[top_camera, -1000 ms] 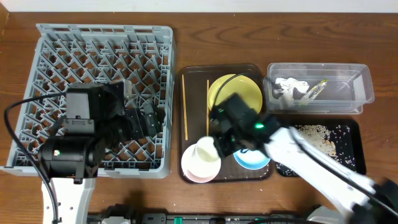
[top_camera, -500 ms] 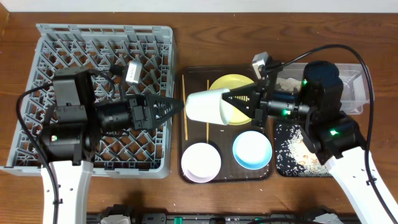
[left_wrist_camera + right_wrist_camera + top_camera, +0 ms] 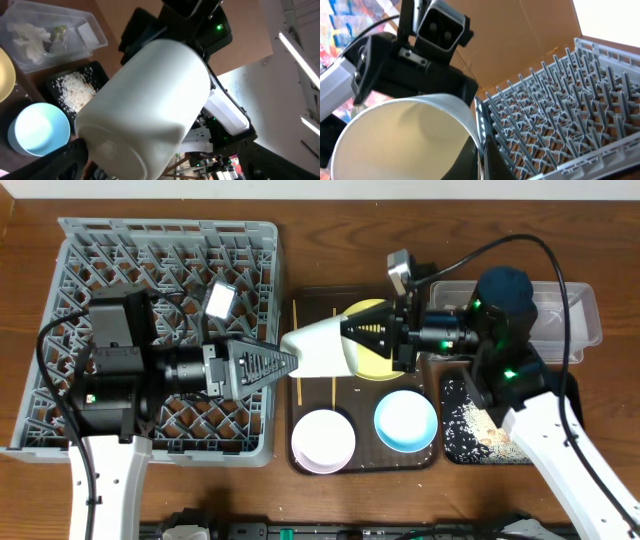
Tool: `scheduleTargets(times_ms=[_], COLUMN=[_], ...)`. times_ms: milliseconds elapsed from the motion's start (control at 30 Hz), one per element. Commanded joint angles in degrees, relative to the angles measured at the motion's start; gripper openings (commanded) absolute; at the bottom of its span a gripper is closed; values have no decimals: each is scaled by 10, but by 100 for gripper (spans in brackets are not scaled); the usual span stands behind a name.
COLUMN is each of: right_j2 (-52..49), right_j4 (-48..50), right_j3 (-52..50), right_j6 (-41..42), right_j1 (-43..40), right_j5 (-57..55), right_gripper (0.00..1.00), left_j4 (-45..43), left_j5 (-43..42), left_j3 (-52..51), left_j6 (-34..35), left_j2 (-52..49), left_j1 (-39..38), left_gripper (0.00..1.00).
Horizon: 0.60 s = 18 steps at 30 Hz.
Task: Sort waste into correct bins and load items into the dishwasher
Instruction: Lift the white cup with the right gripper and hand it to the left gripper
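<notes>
My right gripper [image 3: 352, 345] is shut on the rim of the small white cup [image 3: 322, 350] and holds it on its side in the air over the left part of the brown tray. In the right wrist view its fingers [image 3: 481, 160] pinch the cup's rim [image 3: 405, 140]. My left gripper [image 3: 285, 363] is open, its fingers on either side of the cup's base [image 3: 150, 100]. The grey dish rack [image 3: 100, 250] is at the left. The yellow plate [image 3: 375, 370], light-blue bowl [image 3: 406, 421], white bowl [image 3: 323, 441] and chopsticks [image 3: 296, 330] lie on the tray.
The brown serving tray [image 3: 300, 295] sits in the middle. The clear tub [image 3: 560, 310] at the back right holds white paper [image 3: 462, 320] and the green-and-yellow wrapper [image 3: 510, 325]. The black tray [image 3: 560, 390] in front of it holds rice crumbs [image 3: 490, 420].
My right gripper lifted the cup off the tray and carried it toward the back, on its side. My left gripper turned out from the rack and now reaches the cup's base.
</notes>
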<state>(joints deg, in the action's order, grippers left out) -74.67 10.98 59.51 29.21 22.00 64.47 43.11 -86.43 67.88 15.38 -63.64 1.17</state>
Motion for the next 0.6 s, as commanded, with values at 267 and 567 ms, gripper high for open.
scheduleTargets(times_ms=[267, 567], right_j2=[-21, -21], right_j4=[141, 230], right_j3=[5, 5], right_j6=[102, 197], right_j1=[29, -12], right_j5=[69, 115], right_gripper=[1, 1], left_j4=[-6, -6], left_j5=[-29, -35], left_j3=[14, 14], left_j6=[-5, -5], left_j2=[0, 1], left_j1=[-28, -28], left_gripper=[93, 98])
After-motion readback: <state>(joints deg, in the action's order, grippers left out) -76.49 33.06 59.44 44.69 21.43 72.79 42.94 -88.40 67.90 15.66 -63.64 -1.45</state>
